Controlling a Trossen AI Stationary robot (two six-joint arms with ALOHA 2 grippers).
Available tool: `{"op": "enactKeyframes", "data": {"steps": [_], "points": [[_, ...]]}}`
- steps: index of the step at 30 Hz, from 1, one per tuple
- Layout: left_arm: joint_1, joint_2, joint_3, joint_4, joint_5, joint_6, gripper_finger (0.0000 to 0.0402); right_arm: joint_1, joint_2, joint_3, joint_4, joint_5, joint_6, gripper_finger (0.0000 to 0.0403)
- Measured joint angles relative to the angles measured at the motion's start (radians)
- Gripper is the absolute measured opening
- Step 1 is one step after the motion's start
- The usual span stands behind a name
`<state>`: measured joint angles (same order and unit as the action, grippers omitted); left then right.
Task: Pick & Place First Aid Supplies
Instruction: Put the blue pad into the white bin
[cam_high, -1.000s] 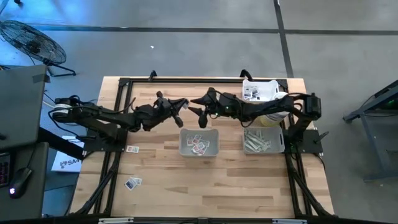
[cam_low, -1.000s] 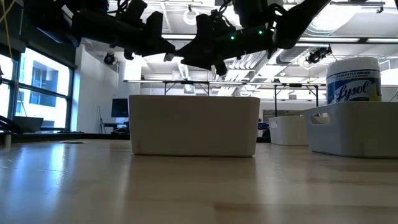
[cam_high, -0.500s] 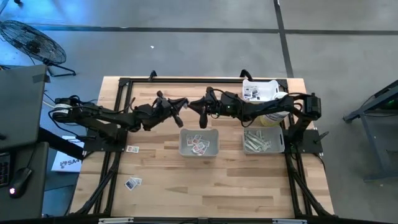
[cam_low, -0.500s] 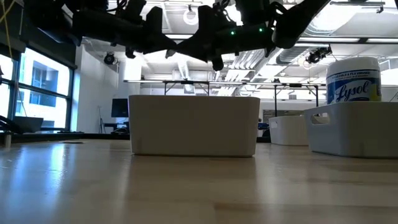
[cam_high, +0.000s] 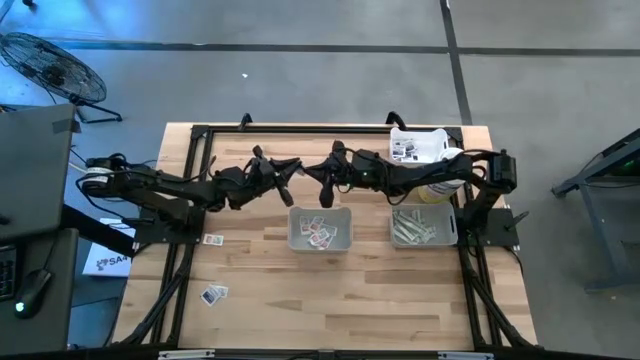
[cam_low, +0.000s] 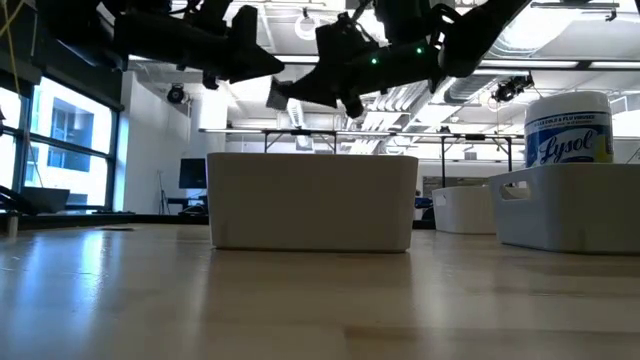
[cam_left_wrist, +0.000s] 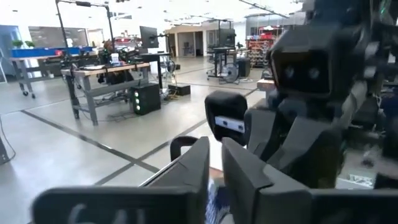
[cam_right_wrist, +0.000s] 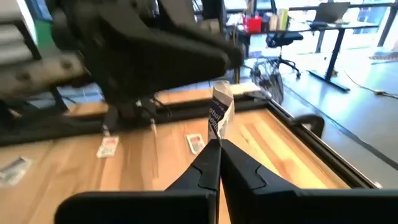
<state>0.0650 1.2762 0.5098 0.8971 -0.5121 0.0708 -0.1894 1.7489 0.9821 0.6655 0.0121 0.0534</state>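
A small white packet with dark print, one of the first aid supplies, hangs in the air between the two arms. It also shows pale in the low view. My right gripper is shut on it, above the far left corner of the middle grey tray. My left gripper faces it from the table's left, its fingers a narrow gap apart. Loose packets lie flat on the wood at the left. My right gripper pinches the packet's near end between its two fingertips. The fingers come roughly level from the table's right. The rest of the packet sticks out past the fingertips, lifted clear of table and tray. My left gripper is close to the packet; I cannot tell whether it touches it.
The middle tray holds squarish packets. A second grey tray to its right holds pale strips. A white bin stands at the far right, with a white Lysol bottle beside it. Bare wood lies toward the near edge.
My right gripper has shut its fingers on the packet in mid-air. My left gripper has opened its fingers a little, and the packet now shows pale below it in the low view. Both arms have stayed above the middle tray's far side.
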Motion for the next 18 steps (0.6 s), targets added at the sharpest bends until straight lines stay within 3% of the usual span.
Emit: {"op": "enactKeyframes", "data": {"steps": [7, 12, 18], "points": [[0.001, -0.157, 0.0, -0.295, 0.029, 0.011, 0.0133, 0.004, -0.024, 0.0, -0.113, -0.009, -0.118, 0.0001], [0.001, -0.252, 0.001, -0.498, 0.144, 0.06, 0.0171, 0.029, -0.063, 0.0, -0.247, -0.014, -0.326, 0.0001], [0.074, -0.22, 0.074, -0.654, 0.379, 0.064, 0.0177, 0.059, -0.074, 0.01, -0.281, -0.053, -0.422, 0.0]]}}
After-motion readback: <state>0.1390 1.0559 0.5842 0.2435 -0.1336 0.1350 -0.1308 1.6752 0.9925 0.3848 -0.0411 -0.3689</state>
